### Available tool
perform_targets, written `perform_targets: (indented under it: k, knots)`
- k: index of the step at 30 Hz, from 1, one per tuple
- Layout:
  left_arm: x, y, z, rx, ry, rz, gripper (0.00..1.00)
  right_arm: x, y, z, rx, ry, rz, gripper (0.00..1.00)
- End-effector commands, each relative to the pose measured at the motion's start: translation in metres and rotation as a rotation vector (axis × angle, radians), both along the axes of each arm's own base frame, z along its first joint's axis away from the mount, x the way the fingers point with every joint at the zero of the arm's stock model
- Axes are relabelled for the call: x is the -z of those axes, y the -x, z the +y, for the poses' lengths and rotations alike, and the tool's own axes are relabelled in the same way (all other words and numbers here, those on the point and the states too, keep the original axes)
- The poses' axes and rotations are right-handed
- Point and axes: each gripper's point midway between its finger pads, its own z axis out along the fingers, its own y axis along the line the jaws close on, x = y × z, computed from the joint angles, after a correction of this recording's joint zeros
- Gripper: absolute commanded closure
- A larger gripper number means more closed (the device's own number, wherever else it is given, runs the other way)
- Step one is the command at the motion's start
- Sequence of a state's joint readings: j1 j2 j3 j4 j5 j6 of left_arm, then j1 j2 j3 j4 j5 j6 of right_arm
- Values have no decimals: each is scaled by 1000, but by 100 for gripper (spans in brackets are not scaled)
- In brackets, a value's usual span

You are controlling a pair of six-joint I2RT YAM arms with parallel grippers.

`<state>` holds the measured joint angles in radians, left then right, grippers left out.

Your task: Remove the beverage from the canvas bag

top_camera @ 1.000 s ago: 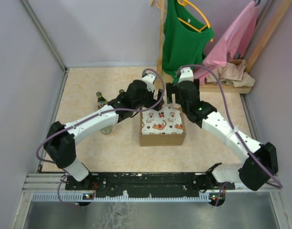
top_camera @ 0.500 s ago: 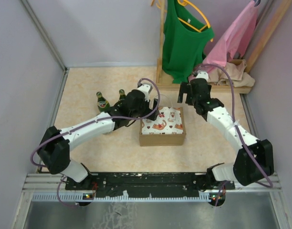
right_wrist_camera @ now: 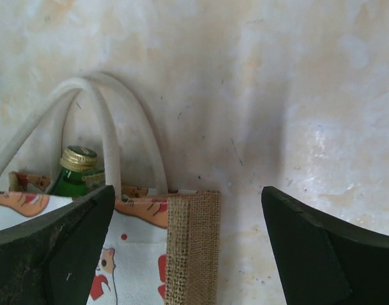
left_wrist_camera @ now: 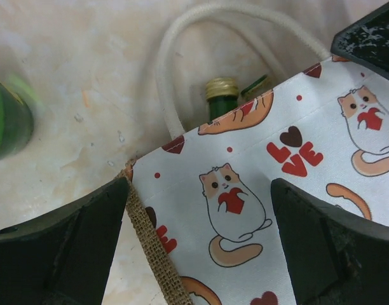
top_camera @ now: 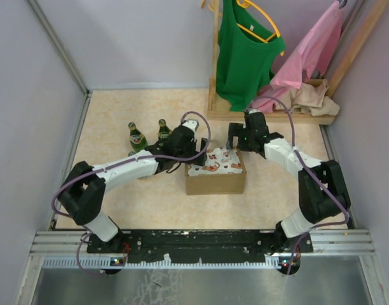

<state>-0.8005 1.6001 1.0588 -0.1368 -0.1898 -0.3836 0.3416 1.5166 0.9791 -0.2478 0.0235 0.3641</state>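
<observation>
The canvas bag (top_camera: 215,173) stands mid-table, tan burlap with a white cat-print panel (left_wrist_camera: 245,197) and white loop handles (right_wrist_camera: 109,136). Inside it a green beverage bottle shows its gold cap (left_wrist_camera: 221,88) (right_wrist_camera: 79,158) at the far side, under the handles. My left gripper (top_camera: 196,154) (left_wrist_camera: 201,184) hangs open over the bag's far-left corner, its jaws straddling the burlap edge and the print panel. My right gripper (top_camera: 234,141) (right_wrist_camera: 188,189) is open above the far-right burlap corner (right_wrist_camera: 193,248). Neither holds anything.
Two green bottles (top_camera: 136,135) (top_camera: 163,129) stand on the table left of the bag; one is a green blur (left_wrist_camera: 7,121) in the left wrist view. A wooden rack with green (top_camera: 245,51) and pink (top_camera: 309,57) garments stands at the back right.
Both arms have come down toward the bag's far edge. The right gripper swung out toward the rack, then back to the far-right corner. Both stayed open.
</observation>
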Motion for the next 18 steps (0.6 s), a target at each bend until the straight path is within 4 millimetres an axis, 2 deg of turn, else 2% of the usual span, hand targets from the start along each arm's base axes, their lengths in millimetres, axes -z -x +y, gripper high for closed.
perform_targets:
  k: [1,6,10,11,12,16,18]
  knots:
    - [40,13,4,3,-26,117,1,18,3,11,-44,-51,36,1]
    - [73,23,0,26,-49,209,0,46,11,16,-78,-61,94,1]
    - [91,27,-4,43,-51,252,0,55,12,24,-107,-92,100,1]
    - [95,28,-5,44,-52,260,0,54,11,27,-118,-104,94,1]
    - [97,29,-6,48,-51,266,0,66,14,29,-127,-107,121,1]
    - [106,31,-9,56,-48,287,0,74,18,46,-198,-119,130,1]
    - [110,31,-10,60,-49,298,1,79,22,55,-238,-110,146,5]
